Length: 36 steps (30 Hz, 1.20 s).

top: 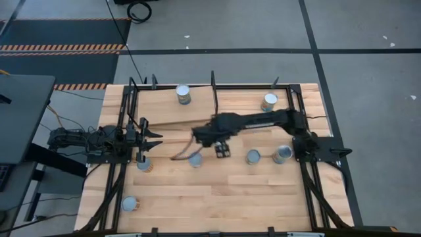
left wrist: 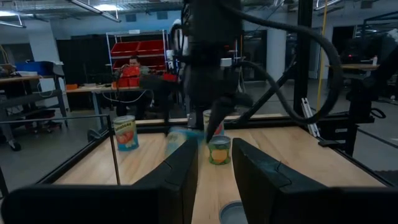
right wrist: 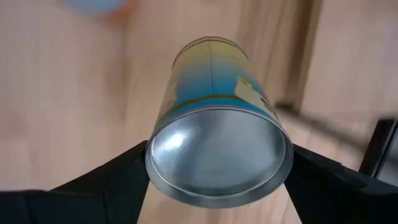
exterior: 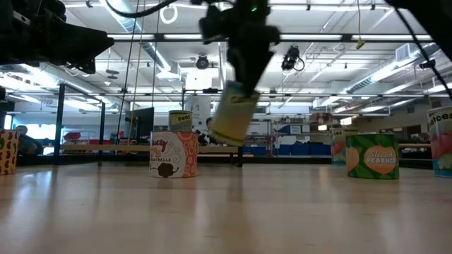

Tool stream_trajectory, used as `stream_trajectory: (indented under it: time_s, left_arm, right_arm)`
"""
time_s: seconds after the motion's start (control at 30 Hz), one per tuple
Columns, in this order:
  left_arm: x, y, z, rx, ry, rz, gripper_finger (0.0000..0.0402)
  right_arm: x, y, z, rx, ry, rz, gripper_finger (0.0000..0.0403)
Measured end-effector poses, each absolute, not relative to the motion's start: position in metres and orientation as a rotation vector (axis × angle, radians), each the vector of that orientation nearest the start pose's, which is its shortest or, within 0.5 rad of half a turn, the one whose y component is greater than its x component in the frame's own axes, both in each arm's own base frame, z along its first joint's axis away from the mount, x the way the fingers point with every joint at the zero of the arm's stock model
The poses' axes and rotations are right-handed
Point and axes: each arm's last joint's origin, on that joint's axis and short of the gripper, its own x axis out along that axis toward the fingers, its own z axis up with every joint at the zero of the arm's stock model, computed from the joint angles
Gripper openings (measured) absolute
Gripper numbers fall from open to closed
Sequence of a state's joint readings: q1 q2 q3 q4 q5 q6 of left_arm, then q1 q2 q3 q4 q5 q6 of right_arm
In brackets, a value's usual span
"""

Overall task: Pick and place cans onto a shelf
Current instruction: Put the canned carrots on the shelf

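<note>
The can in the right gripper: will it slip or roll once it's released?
The can looks rigid, with smooth metal sides, so it could slip between the right gripper's fingers. It hangs tilted above the table; released like that, it would probably tip and roll.

Grey concrete floor point(top: 263, 26) with hazard-striped tape point(top: 62, 47); red bins point(left wrist: 140, 53) on shelving, ceiling strip lights point(exterior: 353, 74) overhead.

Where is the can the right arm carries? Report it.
The carried can is clamped in the right gripper, off the table near its middle in the low view.
</note>
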State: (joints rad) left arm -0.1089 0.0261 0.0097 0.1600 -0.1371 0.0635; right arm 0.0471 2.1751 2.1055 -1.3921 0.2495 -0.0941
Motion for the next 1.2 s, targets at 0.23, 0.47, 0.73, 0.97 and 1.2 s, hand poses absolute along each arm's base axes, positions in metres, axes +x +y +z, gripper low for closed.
stream_trajectory:
  time_s: [0.23,0.47,0.73,0.97,1.2]
  left_arm:
    - [0.097,-0.007,0.181,0.044,-0.149,0.033,0.0105]
    - [0.097,-0.007,0.182,-0.157,-0.16,0.015,0.0105]
    - [0.097,-0.007,0.184,-0.13,-0.178,-0.011,0.0105]
    - [0.097,-0.007,0.184,-0.106,-0.18,0.003,0.0135]
    - [0.097,-0.006,0.183,-0.135,-0.168,0.024,0.0225]
  right_arm:
    - [0.471,-0.009,0.241,-0.369,1.45,-0.014,0.0332]
    - [0.477,-0.014,0.233,-0.298,1.423,0.072,0.0335]
    - [0.487,-0.019,0.225,-0.288,1.358,0.087,0.0362]
    - [0.493,-0.019,0.228,-0.278,1.29,0.086,0.0383]
    - [0.484,-0.013,0.248,-0.258,1.275,0.072,0.0375]
